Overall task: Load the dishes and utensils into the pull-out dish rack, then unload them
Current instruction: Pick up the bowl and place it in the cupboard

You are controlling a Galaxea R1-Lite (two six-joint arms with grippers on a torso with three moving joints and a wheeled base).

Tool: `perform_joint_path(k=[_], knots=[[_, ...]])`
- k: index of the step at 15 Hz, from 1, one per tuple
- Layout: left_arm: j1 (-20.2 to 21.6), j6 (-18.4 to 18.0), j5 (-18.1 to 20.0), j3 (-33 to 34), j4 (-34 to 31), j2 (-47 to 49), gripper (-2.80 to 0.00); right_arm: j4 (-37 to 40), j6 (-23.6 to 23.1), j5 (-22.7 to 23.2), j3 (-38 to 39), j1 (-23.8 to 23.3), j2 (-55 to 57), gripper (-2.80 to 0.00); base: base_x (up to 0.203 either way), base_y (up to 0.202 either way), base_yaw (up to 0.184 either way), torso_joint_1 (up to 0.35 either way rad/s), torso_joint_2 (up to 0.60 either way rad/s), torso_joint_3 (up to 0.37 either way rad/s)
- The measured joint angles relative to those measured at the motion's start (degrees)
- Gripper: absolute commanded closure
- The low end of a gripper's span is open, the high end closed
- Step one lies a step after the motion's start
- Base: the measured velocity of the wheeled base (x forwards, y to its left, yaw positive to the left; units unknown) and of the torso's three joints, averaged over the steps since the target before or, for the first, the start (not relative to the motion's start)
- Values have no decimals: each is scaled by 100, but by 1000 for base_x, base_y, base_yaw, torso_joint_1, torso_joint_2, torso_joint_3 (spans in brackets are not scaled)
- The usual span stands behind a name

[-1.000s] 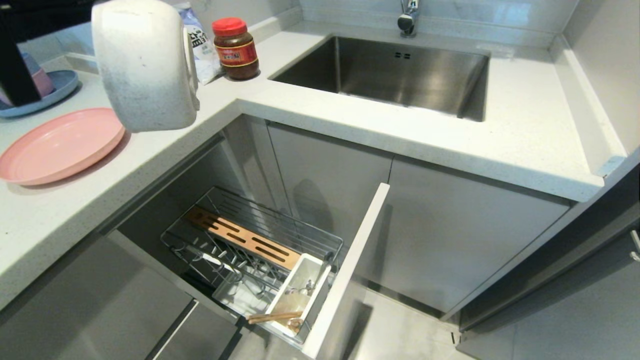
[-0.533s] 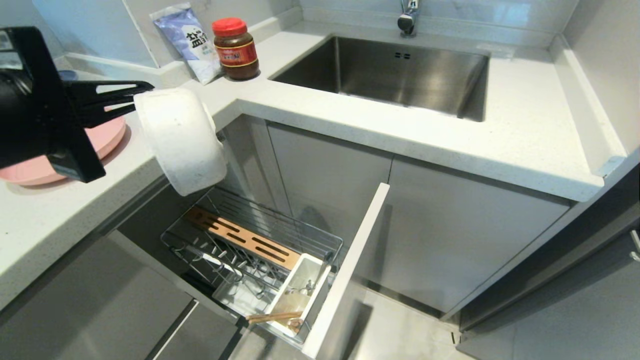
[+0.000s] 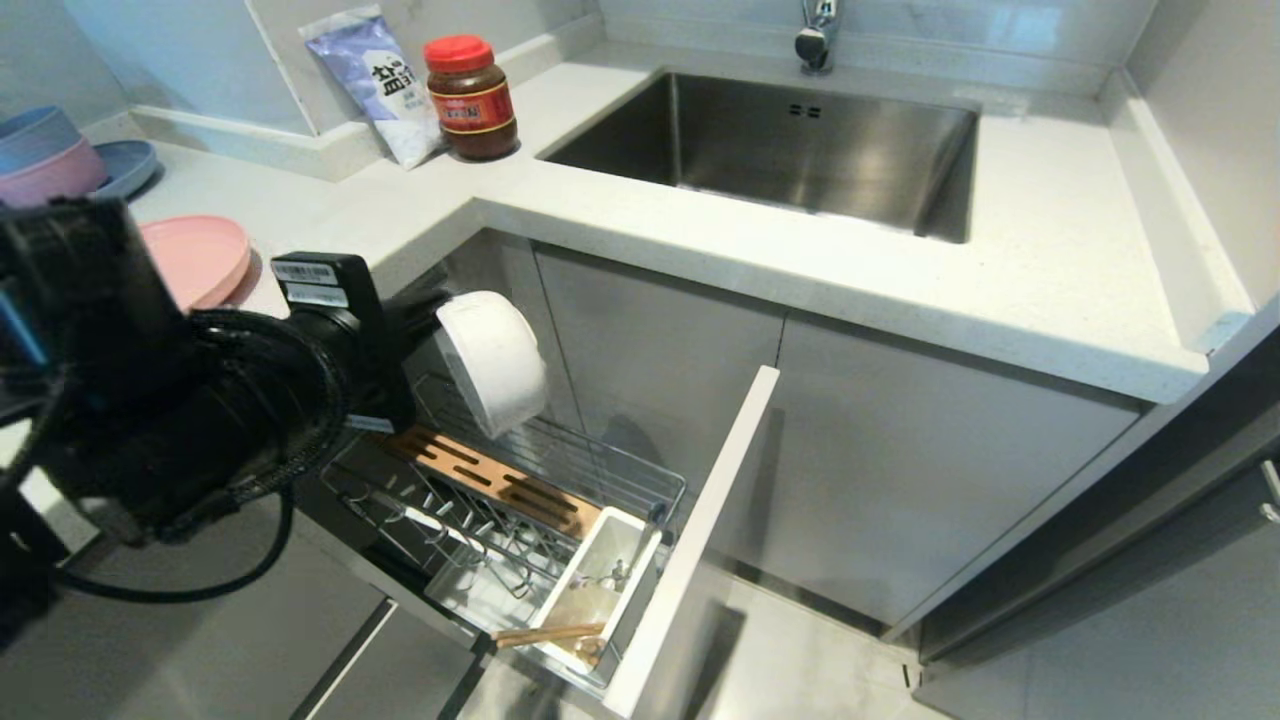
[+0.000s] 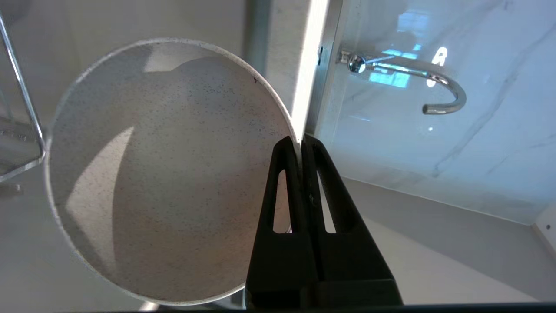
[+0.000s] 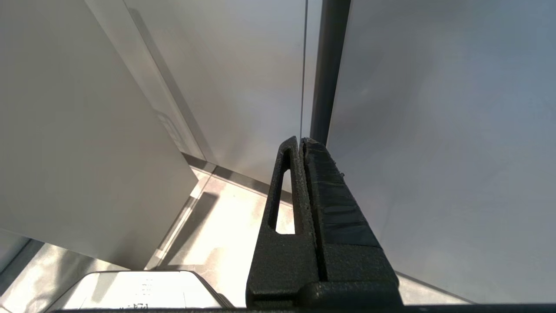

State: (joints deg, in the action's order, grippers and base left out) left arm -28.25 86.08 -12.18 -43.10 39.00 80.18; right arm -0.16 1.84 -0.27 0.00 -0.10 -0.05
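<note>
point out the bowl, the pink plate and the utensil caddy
bowl (image 3: 492, 362), head view, on its white outer wall
pink plate (image 3: 200, 255), head view, on its flat inside
utensil caddy (image 3: 580, 585), head view, on its white side wall

Your left arm (image 3: 180, 420): bulky matte-black housing, a black cable (image 3: 170, 590) looping beneath it, two white barcode labels (image 3: 310, 283) on the wrist block. Both grippers, left (image 4: 301, 145) and right (image 5: 299, 145), carry slim black tapered fingers (image 5: 282, 195) with slotted cutouts.

Head view: high, facing down at pull-out dish rack (image 3: 500, 490), sink (image 3: 790, 150) at 12 o'clock.
Left wrist view: close behind bowl (image 4: 165, 169); bowl (image 3: 490, 362) shared with head.
Right wrist view: close on cabinet panels.
</note>
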Motion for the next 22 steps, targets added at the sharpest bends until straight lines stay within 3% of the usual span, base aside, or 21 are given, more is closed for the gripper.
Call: perform_joint_path(k=[2, 5, 14, 22], knots=[[2, 0, -102, 314, 784, 385, 0, 1, -1, 0, 0, 0, 0, 0, 0, 0, 0, 0, 0, 0], [-2, 5, -248, 509, 1358, 841, 0, 0, 0, 0, 0, 0, 0, 0, 0, 0, 0, 0, 0, 0], [-2, 291, -576, 461, 1921, 2147, 0, 1, 0, 0, 0, 2, 0, 0, 0, 0, 0, 0, 0, 0], [198, 328, -686, 279, 2343, 3007, 0, 0, 0, 2, 0, 0, 0, 0, 0, 0, 0, 0, 0, 0]])
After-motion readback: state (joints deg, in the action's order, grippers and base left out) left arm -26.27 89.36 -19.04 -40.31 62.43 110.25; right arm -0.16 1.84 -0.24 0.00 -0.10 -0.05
